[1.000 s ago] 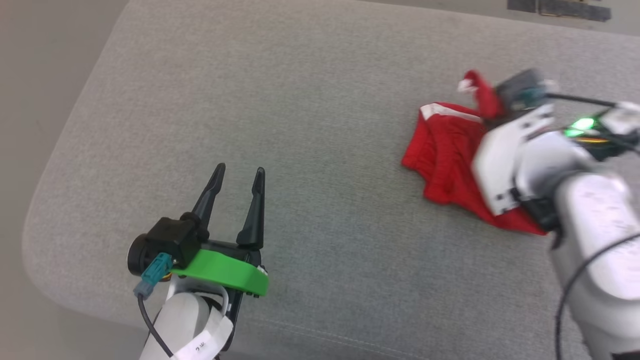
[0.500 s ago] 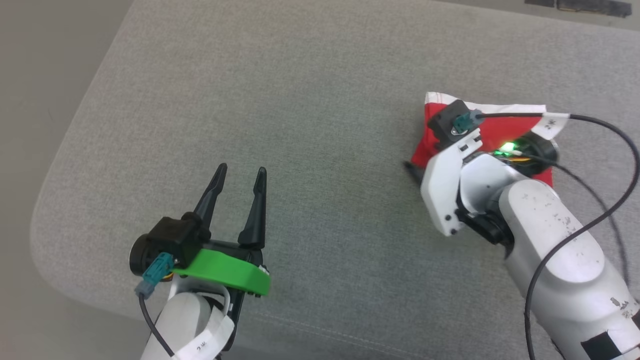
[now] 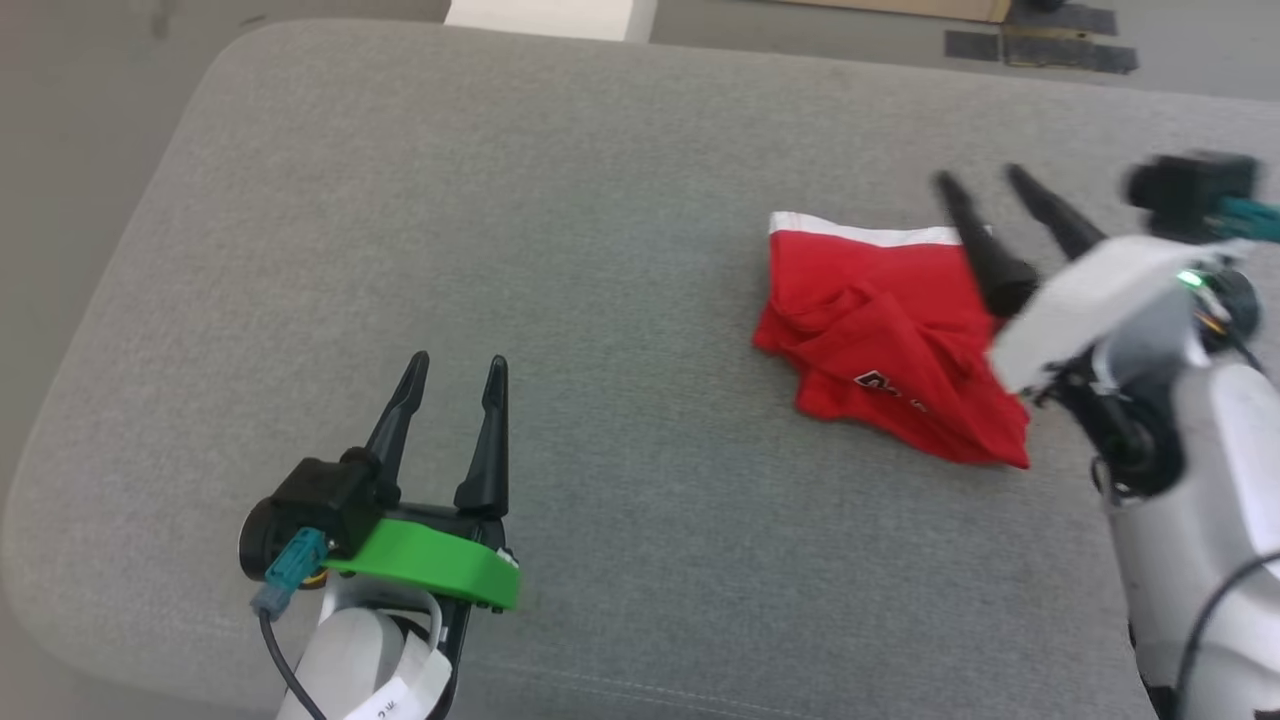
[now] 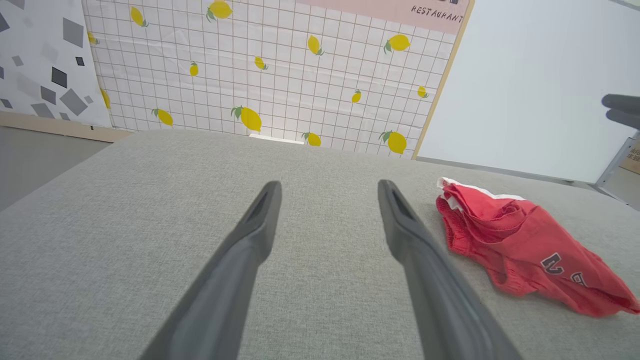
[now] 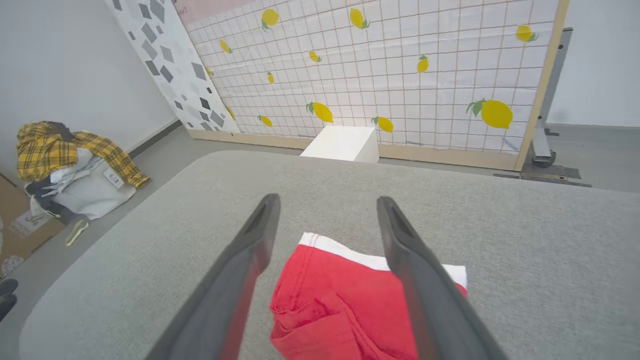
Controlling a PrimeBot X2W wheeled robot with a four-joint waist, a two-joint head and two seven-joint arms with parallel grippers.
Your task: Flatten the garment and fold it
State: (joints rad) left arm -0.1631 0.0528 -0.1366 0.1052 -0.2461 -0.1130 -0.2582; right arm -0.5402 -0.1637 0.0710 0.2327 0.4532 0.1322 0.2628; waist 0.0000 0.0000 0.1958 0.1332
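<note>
Currently garment (image 3: 880, 340) crumpled centre-right; right gripper (image 3: 978, 177) over it, fingers apart, empty, prob. pre-grasp to flatten; left gripper (image 3: 457, 360) lower left, also apart.

Grey cushion (image 3: 620, 200); crumpled red garment (image 3: 880, 340) lying on it.

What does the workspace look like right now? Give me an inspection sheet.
Surface: grey fabric cushion, rounded corners.
Job's things: small red cloth garment with white hem band, crumpled, not folded, lettering showing.
Clutter: yellow plaid clothes pile on the floor.
Grippers: left gripper open, apart from the garment; right gripper open, over the garment's white-banded edge, holding nothing.
Cables: black cable at the left wrist.
Surroundings: lemon-print grid panel, white box beyond the cushion.
</note>
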